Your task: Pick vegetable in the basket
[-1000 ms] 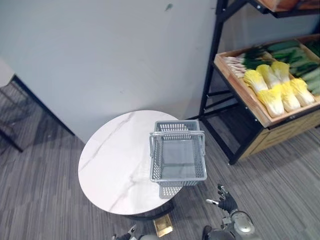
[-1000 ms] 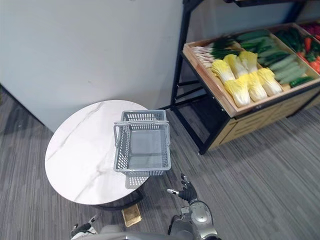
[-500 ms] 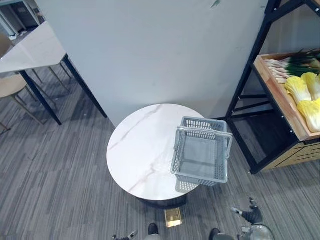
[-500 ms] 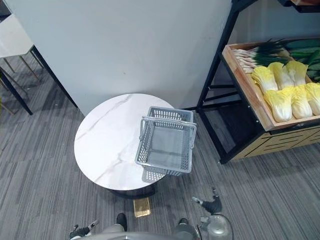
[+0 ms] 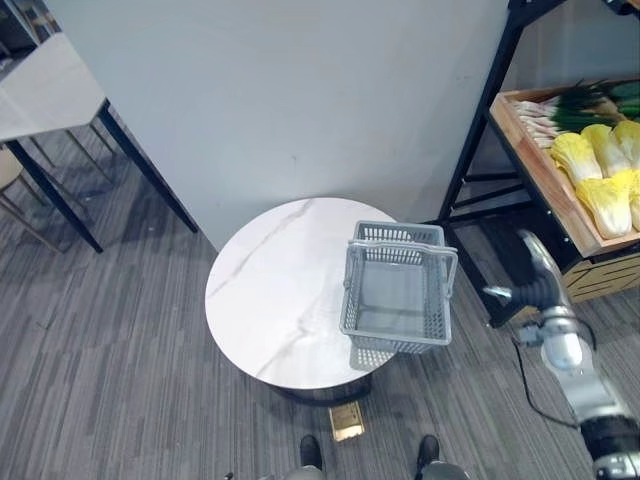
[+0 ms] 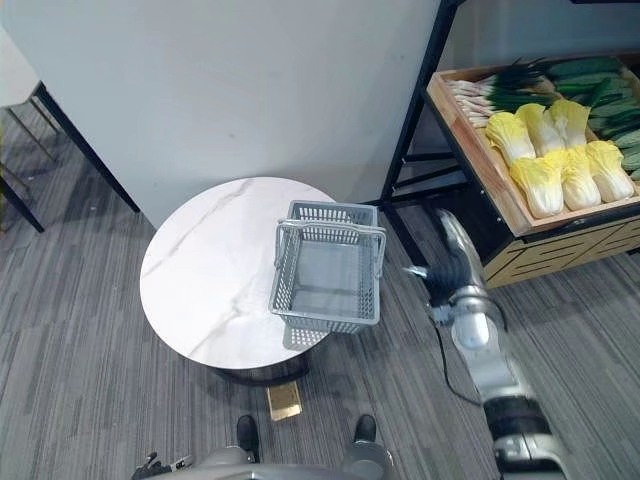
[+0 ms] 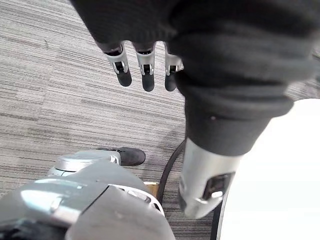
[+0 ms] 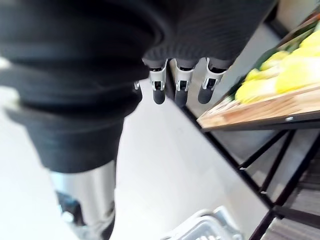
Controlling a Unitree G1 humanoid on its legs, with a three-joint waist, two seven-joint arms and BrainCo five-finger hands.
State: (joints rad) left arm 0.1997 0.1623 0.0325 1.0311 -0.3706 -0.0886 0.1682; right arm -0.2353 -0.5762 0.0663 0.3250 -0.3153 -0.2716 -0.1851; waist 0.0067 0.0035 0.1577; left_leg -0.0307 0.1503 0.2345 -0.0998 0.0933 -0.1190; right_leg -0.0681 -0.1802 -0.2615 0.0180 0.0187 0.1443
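Reaching hand: right hand (image 6: 450, 262) is up between basket (image 6: 326, 314) and crate (image 6: 478, 165), fingers straight and apart, holding nothing.
Other hand: left hand (image 7: 147, 75) hangs low over the floor, fingers relaxed, empty.
Vegetables: cabbages (image 6: 545, 160) lie in the crate, untouched.
Basket: empty, near the right edge of the table (image 6: 205, 270).
Progress: at the very start, I judge; grasping, carrying and dropping are all left to do.

Vegetables (image 5: 600, 195) and crate (image 5: 525, 150) partly off-frame

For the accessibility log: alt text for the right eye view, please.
The right hand, fingers straight, hovers between an empty grey basket on a round white table and a wooden crate of yellow cabbages.
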